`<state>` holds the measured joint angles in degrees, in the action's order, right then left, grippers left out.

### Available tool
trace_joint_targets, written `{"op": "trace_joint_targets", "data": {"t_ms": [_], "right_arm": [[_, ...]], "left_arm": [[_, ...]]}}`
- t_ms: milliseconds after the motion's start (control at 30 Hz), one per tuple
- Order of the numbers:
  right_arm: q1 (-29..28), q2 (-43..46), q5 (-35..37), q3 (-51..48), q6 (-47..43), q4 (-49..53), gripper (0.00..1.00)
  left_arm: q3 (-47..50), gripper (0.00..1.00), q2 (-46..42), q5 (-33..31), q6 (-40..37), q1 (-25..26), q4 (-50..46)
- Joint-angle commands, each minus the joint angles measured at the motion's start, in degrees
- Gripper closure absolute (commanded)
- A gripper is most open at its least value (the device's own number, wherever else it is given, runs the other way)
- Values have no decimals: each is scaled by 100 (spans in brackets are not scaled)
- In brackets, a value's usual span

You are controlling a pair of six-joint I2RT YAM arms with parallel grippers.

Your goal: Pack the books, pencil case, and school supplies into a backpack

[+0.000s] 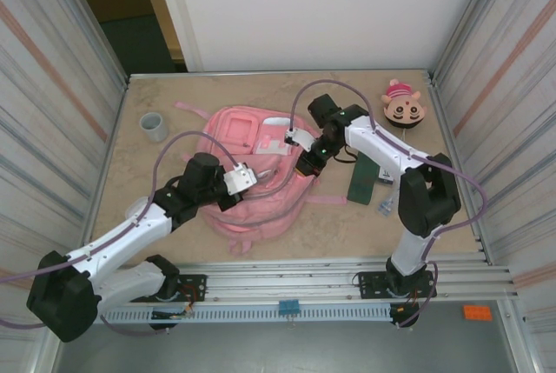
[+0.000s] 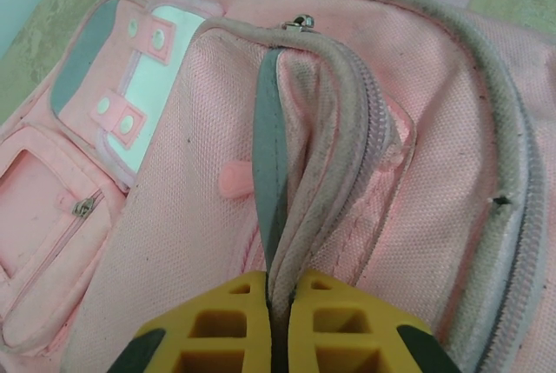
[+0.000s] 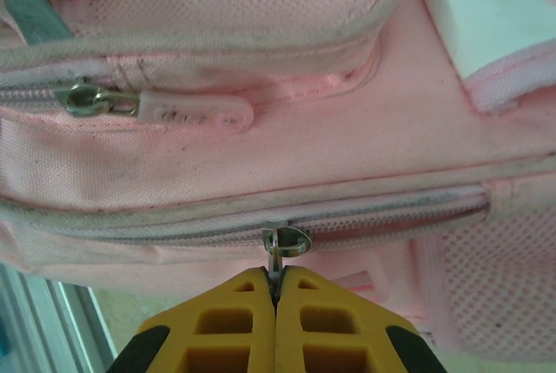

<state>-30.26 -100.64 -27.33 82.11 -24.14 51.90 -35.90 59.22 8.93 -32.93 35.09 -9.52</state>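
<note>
Two tools are working on the backpack, which is lying front side up in the middle of the tabletop. Nearest to us, the left tool is pinching a ridge of pink fabric beside a zipper track, with its pads pressed together. A little farther, the right tool is fully closed too, and it is gripping only the lower end of the thin metal zipper pull.

We are judging that this small grip is the main risk. If the right tool is pulling at an angle to the track, the pull may be slipping out. If the fabric is escaping from the left tool, the whole backpack may be dragging instead of the zipper opening. Loose cloth may also be catching in the teeth.

The long axis of the backpack is running from the near edge to the far edge. Its front pockets are lying toward the far side.

To the right, not yet packed, the dark green pencil case is lying apart from the backpack. Its long axis is also running roughly near to far.
</note>
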Motion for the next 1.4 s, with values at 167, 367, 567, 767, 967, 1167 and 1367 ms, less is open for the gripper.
{"op": "trace_joint_targets", "data": {"t_ms": [167, 367, 567, 767, 967, 1167, 1367], "right_arm": [[-223, 826, -1126, -886, 1930, -897, 100], [-443, 1209, -1306, -1491, 3379, -1590, 100], [-871, 1596, -1125, -2227, 4591, -2818, 100], [-1183, 1927, -979, -2561, 5623, -3668, 100], [-1692, 1952, -637, -2814, 6455, -4464, 100], [-1770, 2695, 636, -3190, 6994, -4466, 69], [-1225, 3616, 1130, -4001, 8663, -4683, 42]], "left_arm": [[-292, 100, 173, -1264, 1219, 383, 762], [-388, 100, 470, -1779, 1607, 529, 926], [-411, 100, 563, -1752, 1816, 620, 1137], [-393, 100, 629, -1800, 2026, 705, 1252], [-385, 100, 724, -1645, 2037, 753, 1506], [-448, 100, 707, -1703, 1790, 736, 1266], [-79, 100, 272, -534, 1456, 488, 1694]]}}
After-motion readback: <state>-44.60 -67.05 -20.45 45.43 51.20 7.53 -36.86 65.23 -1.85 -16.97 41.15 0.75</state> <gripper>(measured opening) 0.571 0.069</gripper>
